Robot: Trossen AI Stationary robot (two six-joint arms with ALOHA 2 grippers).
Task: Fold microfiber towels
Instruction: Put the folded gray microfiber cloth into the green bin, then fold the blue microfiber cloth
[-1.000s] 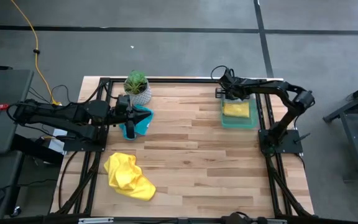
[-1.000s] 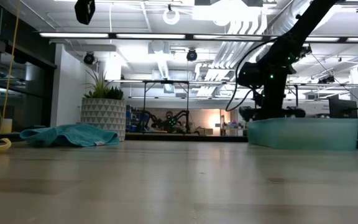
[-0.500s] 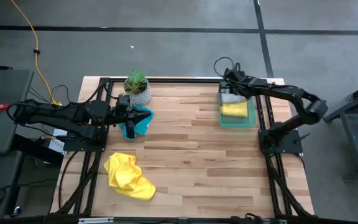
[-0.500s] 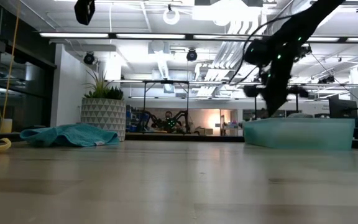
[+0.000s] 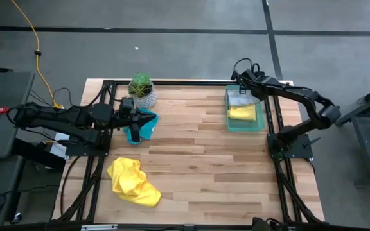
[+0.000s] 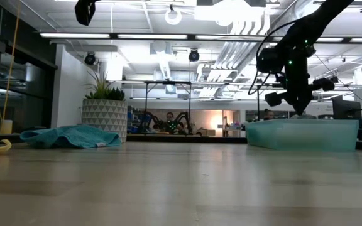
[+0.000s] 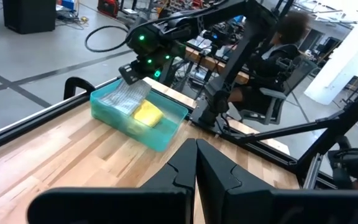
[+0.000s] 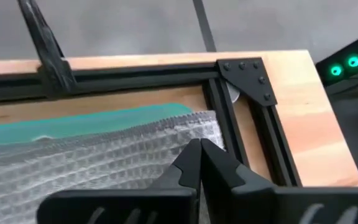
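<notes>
Right gripper (image 5: 244, 82) above the far end of the tray (image 5: 260, 126), fingers pressed together on the grey-white towel (image 8: 98, 162). Towel partly lifted from the tray's far half, a folded yellow towel (image 5: 243, 113) beside it in the near half. Weave and scalloped edge plain only in the right wrist view. Left gripper (image 5: 133, 135) also shut, held above the teal towel (image 5: 148, 124) by the plant (image 5: 141, 88). Crumpled yellow towel (image 5: 132, 181) near the front left, long axis slanting toward the front right.

Grey concrete floor (image 5: 172, 51), white ceiling with strip lights (image 6: 168, 34), wooden table (image 5: 191, 167).
</notes>
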